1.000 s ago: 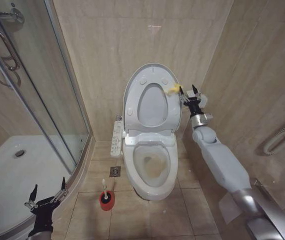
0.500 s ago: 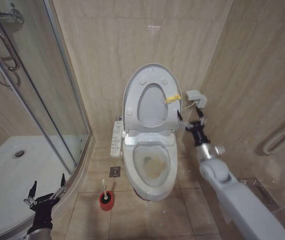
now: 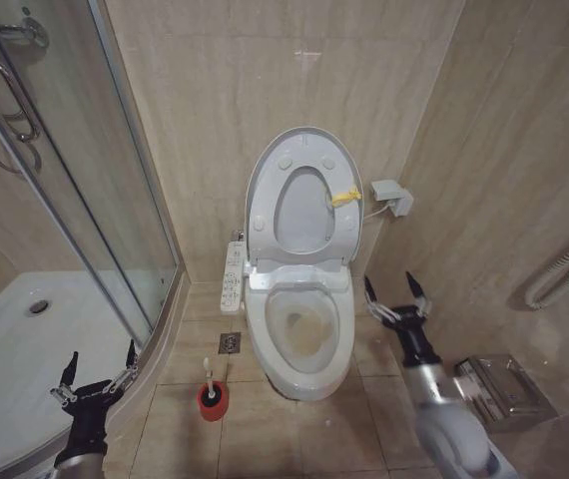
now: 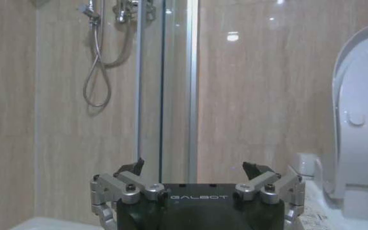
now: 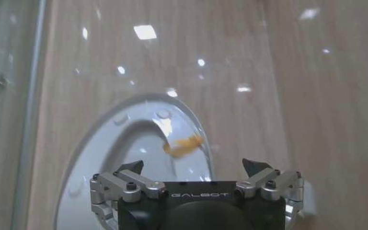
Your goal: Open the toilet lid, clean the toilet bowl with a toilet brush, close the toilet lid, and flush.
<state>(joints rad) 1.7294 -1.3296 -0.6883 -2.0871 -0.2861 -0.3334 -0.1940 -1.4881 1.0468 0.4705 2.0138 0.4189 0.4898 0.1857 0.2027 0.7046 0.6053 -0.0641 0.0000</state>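
Note:
The toilet lid [image 3: 304, 143] stands raised against the back wall, with the ring seat [image 3: 268, 215] up against it and a yellow tag [image 3: 344, 197] at its right edge. Below lies the toilet bowl [image 3: 304, 334], stained yellowish inside. The toilet brush [image 3: 208, 371] stands in its red holder [image 3: 214, 401] on the floor left of the bowl. My right gripper [image 3: 396, 295] is open and empty, low beside the bowl's right side. In its wrist view the right gripper [image 5: 193, 165] faces the lid [image 5: 107, 158] and tag [image 5: 184, 145]. My left gripper [image 3: 98, 368] hangs open near the shower's edge, and the left gripper [image 4: 197, 167] shows open in its wrist view too.
A glass shower screen [image 3: 85, 200] and white shower tray [image 3: 15, 344] fill the left. A bidet control panel [image 3: 233, 274] and floor drain [image 3: 230, 342] sit left of the bowl. A wall box [image 3: 391, 195] and a metal fixture [image 3: 494, 389] are on the right.
My right arm has come down from the lid's yellow tag to beside the bowl, with its gripper open. The lid stays upright. The left gripper has hardly moved.

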